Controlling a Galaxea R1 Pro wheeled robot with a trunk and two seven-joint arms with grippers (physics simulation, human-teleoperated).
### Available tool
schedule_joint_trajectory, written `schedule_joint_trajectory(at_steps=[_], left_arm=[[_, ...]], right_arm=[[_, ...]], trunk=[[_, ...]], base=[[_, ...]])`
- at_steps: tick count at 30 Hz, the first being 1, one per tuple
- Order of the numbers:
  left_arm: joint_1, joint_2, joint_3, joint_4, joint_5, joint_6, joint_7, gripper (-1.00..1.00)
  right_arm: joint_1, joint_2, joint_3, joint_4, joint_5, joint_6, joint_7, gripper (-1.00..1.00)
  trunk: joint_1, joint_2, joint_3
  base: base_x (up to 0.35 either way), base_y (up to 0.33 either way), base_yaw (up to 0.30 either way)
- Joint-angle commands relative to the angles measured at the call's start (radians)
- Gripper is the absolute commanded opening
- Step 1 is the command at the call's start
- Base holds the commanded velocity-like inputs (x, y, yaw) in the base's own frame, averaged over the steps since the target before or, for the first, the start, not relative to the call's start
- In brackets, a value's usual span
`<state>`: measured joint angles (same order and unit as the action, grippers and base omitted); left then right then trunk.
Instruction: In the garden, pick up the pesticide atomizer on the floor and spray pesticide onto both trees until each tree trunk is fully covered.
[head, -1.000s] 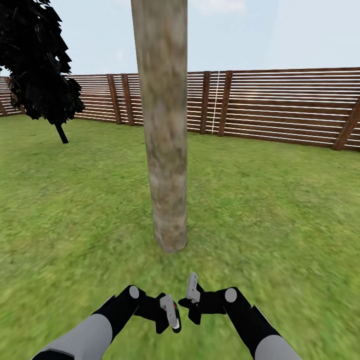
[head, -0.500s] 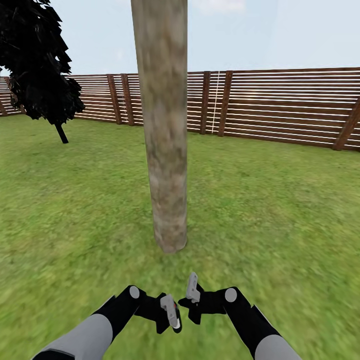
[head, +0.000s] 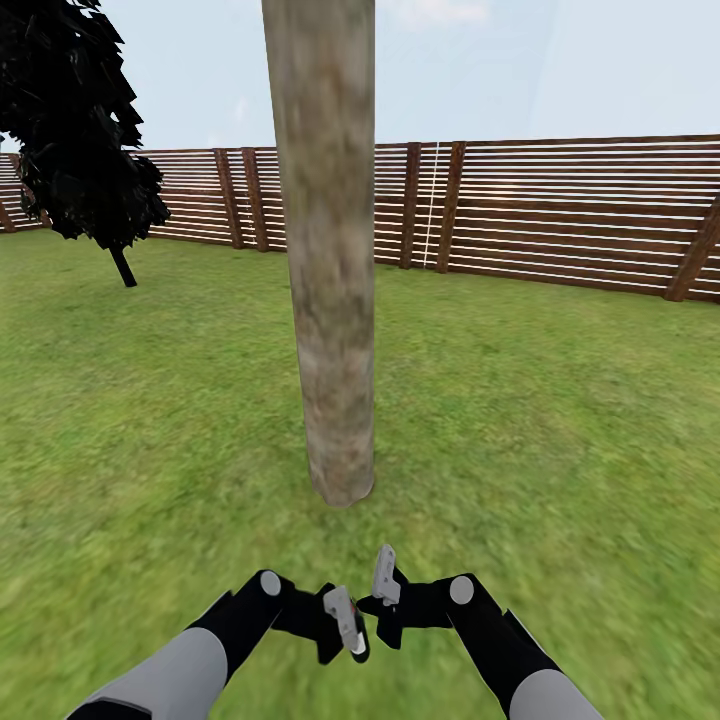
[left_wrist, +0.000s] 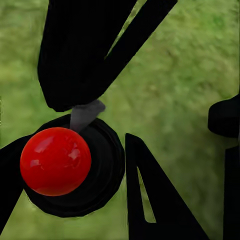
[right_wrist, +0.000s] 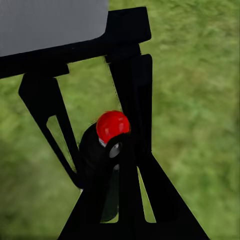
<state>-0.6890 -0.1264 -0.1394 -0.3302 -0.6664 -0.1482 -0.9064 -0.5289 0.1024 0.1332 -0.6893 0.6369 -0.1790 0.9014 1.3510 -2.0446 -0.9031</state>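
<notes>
Thick pale grey-tan mottled tree trunk (head: 330, 260): rooted in green lawn (head: 560, 400), directly ahead of both arms; crown cut off above. Brown horizontal-slat wooden fence (head: 560, 215): behind. Dark leafy tree (head: 75, 130): far left. Black atomizer with red ball top (left_wrist: 56, 161): clamped between left gripper (head: 345, 625) fingers; body mostly hidden. Right gripper (head: 383, 585): just beside it, fingers closed.
</notes>
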Motion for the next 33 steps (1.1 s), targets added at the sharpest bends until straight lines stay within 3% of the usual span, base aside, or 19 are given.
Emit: schedule_joint_trajectory(at_steps=[1, 5, 13, 18, 19, 24, 29, 30, 33], left_arm=[[-0.001, 0.0, 0.001, -0.001, 0.002, -0.011, 0.0, -1.0], [-0.001, 0.001, 0.0, -0.001, 0.026, -0.013, 0.0, -1.0], [-0.001, 0.002, 0.0, 0.0, 0.028, -0.013, 0.0, -1.0], [-0.001, 0.018, -0.005, 0.0, 0.019, -0.011, 0.001, -1.0], [-0.001, 0.027, -0.006, 0.0, 0.018, -0.011, 0.002, -1.0], [-0.001, 0.14, -0.008, -0.001, 0.015, -0.011, 0.003, -1.0], [-0.001, 0.205, -0.009, 0.0, 0.014, -0.011, 0.004, -1.0], [-0.001, 0.223, -0.009, -0.001, 0.014, -0.011, 0.005, -1.0], [-0.001, 0.272, -0.009, -0.001, 0.014, -0.01, 0.007, -1.0]], right_arm=[[0.0, 0.0, -0.001, -0.001, 0.01, -0.008, 0.001, -1.0], [0.0, 0.0, -0.001, -0.001, 0.01, -0.008, 0.001, -1.0], [0.0, 0.0, -0.001, -0.001, 0.01, -0.008, 0.001, -1.0], [0.0, 0.0, -0.001, -0.001, 0.01, -0.008, 0.001, -1.0], [0.0, 0.0, -0.001, -0.001, 0.01, -0.008, 0.001, -1.0], [0.0, 0.0, 0.0, 0.0, 0.01, -0.008, 0.001, -1.0], [0.0, 0.0, 0.0, 0.001, 0.012, -0.008, 0.001, -1.0], [0.0, 0.0, -0.001, 0.002, 0.011, -0.008, 0.001, 1.0], [0.0, -0.001, -0.001, 0.005, 0.011, -0.009, 0.001, 1.0]], trunk=[[0.0, 0.0, -0.001], [0.0, 0.0, -0.001], [0.0, 0.0, -0.001], [0.0, 0.0, -0.001], [0.0, 0.0, -0.001], [0.0, 0.0, -0.001], [0.0, 0.0, -0.001], [0.0, 0.0, -0.001], [0.0, 0.0, -0.001]], base=[[0.0, 0.0, 0.0], [0.0, 0.0, 0.0], [0.0, 0.0, 0.0], [0.0, 0.0, 0.0], [0.0, 0.0, 0.0], [0.0, 0.0, 0.0], [0.0, 0.0, 0.0], [0.0, 0.0, 0.0], [0.0, 0.0, 0.0]])
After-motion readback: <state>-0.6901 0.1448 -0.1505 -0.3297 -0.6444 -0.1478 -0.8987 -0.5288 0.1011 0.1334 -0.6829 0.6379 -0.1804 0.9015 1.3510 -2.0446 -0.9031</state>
